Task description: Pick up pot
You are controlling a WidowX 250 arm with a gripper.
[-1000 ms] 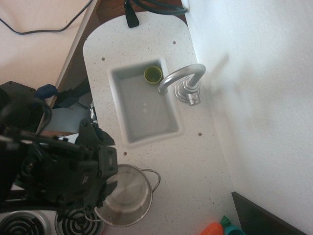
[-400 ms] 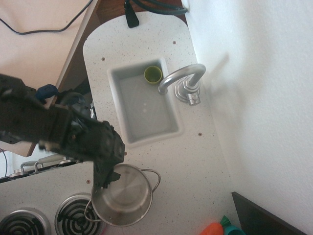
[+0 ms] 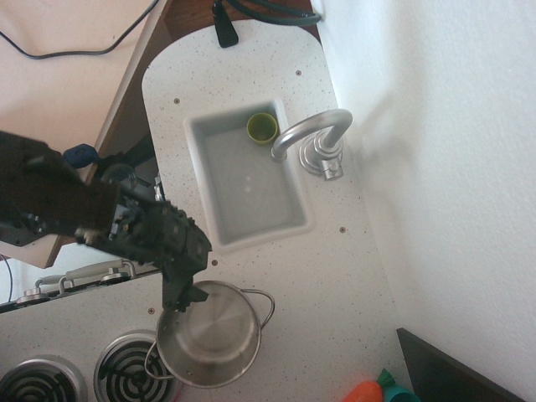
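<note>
The pot [image 3: 213,339] is round, shiny silver metal with two thin wire loop handles. It stands upright on the speckled counter [image 3: 335,276] between the sink and the stove burners. My gripper [image 3: 182,297] hangs on a black arm coming in from the left, right at the pot's upper-left rim. Its dark fingertips [image 3: 198,295] look slightly apart, one on each side of the rim, with nothing held. The pot's inside is bare.
A white sink [image 3: 289,224] holds a small yellow-green cup [image 3: 262,127] in its far corner, with a silver faucet [image 3: 314,138] beside it. Stove burners [image 3: 126,381] lie left of the pot. An orange and teal toy [image 3: 377,390] sits at the bottom right.
The arm has swung out from in front of the camera and its gripper has come down to the pot's upper-left rim. The pot has not moved.
</note>
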